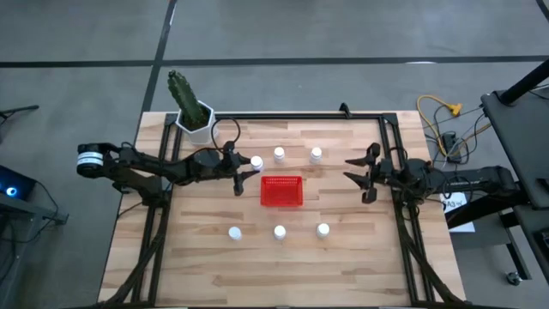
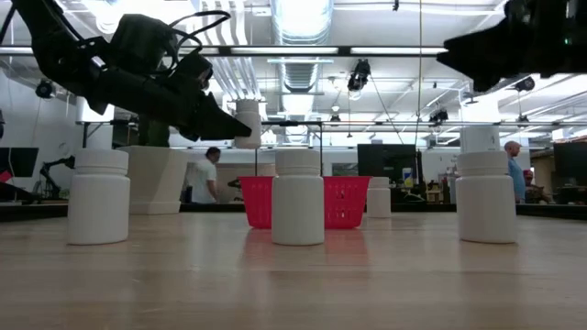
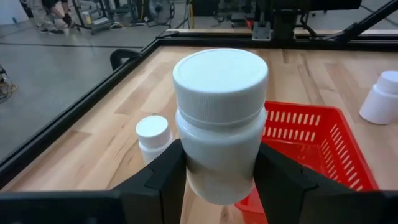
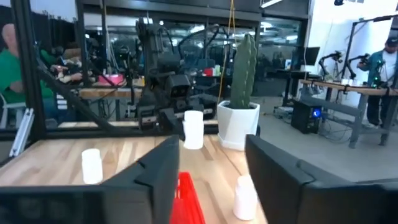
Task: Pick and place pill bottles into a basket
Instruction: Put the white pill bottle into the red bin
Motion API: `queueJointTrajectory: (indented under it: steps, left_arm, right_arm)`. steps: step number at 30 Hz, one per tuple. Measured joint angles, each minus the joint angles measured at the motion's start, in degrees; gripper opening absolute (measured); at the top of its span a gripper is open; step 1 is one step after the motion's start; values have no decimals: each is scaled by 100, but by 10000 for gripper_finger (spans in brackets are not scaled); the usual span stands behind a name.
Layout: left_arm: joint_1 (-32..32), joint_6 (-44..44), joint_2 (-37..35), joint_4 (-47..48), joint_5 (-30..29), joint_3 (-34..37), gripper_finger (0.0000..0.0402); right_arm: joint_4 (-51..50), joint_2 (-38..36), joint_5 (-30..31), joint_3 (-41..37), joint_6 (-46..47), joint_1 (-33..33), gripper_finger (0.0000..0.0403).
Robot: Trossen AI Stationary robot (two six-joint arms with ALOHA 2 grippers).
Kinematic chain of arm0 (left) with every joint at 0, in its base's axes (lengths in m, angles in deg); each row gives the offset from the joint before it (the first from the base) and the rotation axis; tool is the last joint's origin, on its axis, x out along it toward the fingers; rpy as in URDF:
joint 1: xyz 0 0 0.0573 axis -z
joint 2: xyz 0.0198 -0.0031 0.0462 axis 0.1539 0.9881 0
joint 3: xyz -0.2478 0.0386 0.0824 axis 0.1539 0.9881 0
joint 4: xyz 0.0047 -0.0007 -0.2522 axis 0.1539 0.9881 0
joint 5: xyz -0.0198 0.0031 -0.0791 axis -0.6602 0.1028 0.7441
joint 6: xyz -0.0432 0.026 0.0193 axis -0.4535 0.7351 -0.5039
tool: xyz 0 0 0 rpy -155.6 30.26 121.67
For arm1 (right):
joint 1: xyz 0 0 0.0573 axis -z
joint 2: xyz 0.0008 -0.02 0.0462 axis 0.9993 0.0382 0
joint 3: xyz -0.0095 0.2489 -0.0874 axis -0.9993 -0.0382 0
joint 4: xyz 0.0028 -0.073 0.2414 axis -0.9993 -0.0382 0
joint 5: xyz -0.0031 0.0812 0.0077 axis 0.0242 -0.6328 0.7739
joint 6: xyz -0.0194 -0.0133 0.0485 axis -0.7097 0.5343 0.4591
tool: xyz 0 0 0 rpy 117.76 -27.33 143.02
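Held bottle: gripped at the lower body by the left gripper, lifted just beside the basket. Judged light, rigid, smooth-walled; best gripped mid-body, below the ribbed cap. Five bottles are seen standing around the basket. Right gripper: fingers spread, empty, well apart from the basket.

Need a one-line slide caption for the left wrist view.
Left gripper shut on a white pill bottle, carried beside the empty red basket.
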Motion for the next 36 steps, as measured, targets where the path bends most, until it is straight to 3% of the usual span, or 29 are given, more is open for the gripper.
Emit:
queueJointTrajectory:
  steps: [4, 14, 36]
  left_arm:
    - [0, 0, 0, 2, 10, 0, 147]
    - [0, 12, 0, 2, 17, 2, 148]
    - [0, 155, 0, -150, 625, 2, 148]
  right_arm:
    - [-845, 286, 2, 722, -52, 0, 232]
    - [-991, 1481, 15, 1765, -278, -2, 299]
    - [-798, 4073, 2, 3046, -490, 31, 287]
